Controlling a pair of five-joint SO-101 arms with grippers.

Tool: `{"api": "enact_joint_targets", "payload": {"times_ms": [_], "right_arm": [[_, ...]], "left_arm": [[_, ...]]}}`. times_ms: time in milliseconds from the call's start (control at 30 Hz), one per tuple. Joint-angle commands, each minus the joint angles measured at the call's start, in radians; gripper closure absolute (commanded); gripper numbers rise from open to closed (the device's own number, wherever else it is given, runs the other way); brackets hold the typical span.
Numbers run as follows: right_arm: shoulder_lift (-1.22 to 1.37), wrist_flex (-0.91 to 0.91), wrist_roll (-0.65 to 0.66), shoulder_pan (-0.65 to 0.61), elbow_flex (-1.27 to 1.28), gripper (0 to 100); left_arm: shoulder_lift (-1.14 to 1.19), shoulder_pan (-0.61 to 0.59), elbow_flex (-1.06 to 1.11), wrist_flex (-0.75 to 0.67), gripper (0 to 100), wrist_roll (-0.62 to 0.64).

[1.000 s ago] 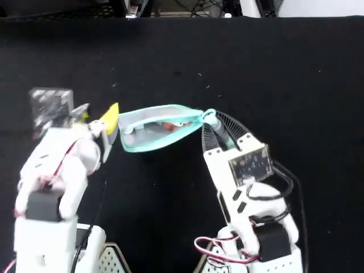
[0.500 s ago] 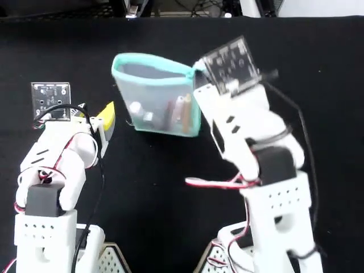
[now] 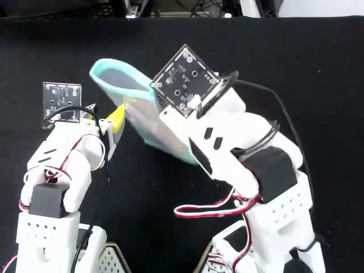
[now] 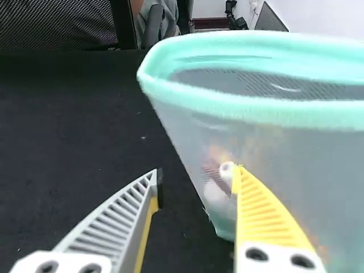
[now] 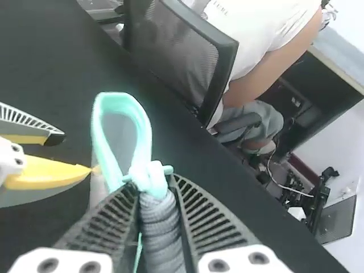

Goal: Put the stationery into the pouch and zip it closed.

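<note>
Right arm swung toward frame left since half a second ago, taking the pouch along; left arm barely shifted. Right gripper [image 5: 152, 182] clenched on the pouch [image 3: 162, 139] at its end, by the teal zip pull [image 5: 149, 170]. Left gripper [image 4: 193, 170] open, jaws spread, yellow finger [image 4: 256, 210] tip at the pouch wall. Pouch held off the black table [image 3: 296, 68], centre-left in the high view, mouth open and tilted to upper left. Left wrist view gives what the high view doesn't: stationery [image 4: 215, 192] as blurry white and orange shapes through the wall. Pouch body soft, translucent, mesh-lined; thick teal rim [image 4: 239, 102]. Fingers ribbed plastic.
</note>
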Motion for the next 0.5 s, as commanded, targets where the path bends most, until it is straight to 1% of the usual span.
{"api": "enact_joint_targets", "payload": {"times_ms": [0, 133, 333, 400, 467], "right_arm": [[0.001, 0.018, 0.011, -0.017, -0.071, 98.6], [0.001, 0.037, 0.054, -0.035, -0.071, 98.6], [0.002, 0.038, 0.057, -0.044, -0.125, 98.6], [0.002, 0.051, 0.057, -0.078, -0.142, 98.6], [0.005, 0.08, 0.058, -0.112, -0.163, 98.6]], "left_arm": [[0.0, 0.013, -0.002, -0.02, 78, 0.003], [0.0, 0.012, -0.002, -0.02, 78, 0.003], [-0.002, 0.012, -0.013, -0.021, 78, 0.005], [0.0, 0.01, 0.001, -0.063, 77, 0.018], [0.006, -0.022, 0.031, -0.129, 77, 0.063]]}}
